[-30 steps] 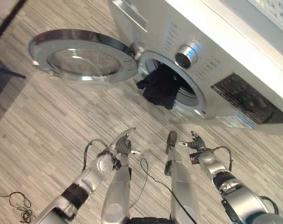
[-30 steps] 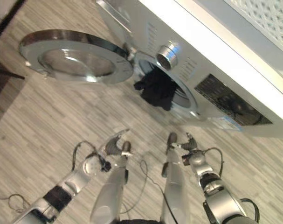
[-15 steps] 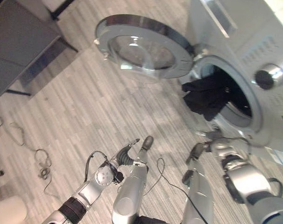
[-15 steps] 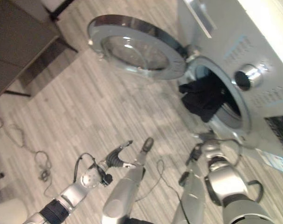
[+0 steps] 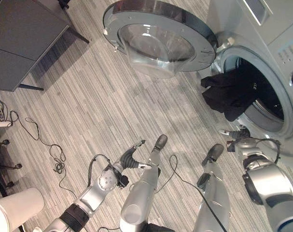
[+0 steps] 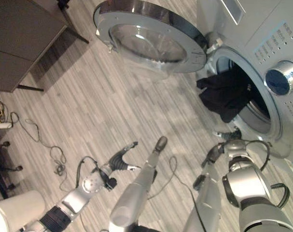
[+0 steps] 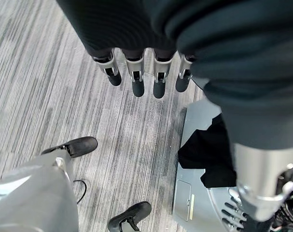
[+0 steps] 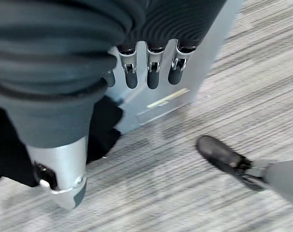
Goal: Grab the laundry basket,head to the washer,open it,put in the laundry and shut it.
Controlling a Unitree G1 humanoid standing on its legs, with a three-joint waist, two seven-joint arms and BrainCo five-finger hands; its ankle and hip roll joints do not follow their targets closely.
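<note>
A: What did the wrist views add?
B: The left hand (image 7: 146, 79) and right hand (image 8: 148, 67) both had straight, relaxed fingers, holding nothing. The head views showed the washer (image 6: 262, 34), its door (image 5: 158, 36) swung wide (glass bowl outward), and dark laundry (image 5: 230, 94) drooping over the drum's rim.
A: And since half a second before?
B: The camera had swung left; the laundry hung as before.

Grey wood-grain plank floor (image 5: 88, 106) throughout. Dark grey cabinet (image 5: 20, 38) on thin black legs at far left. Tangle of thin black cables (image 5: 45, 147) on floor near it. White cylindrical bin (image 5: 13, 212) at lower left corner.
</note>
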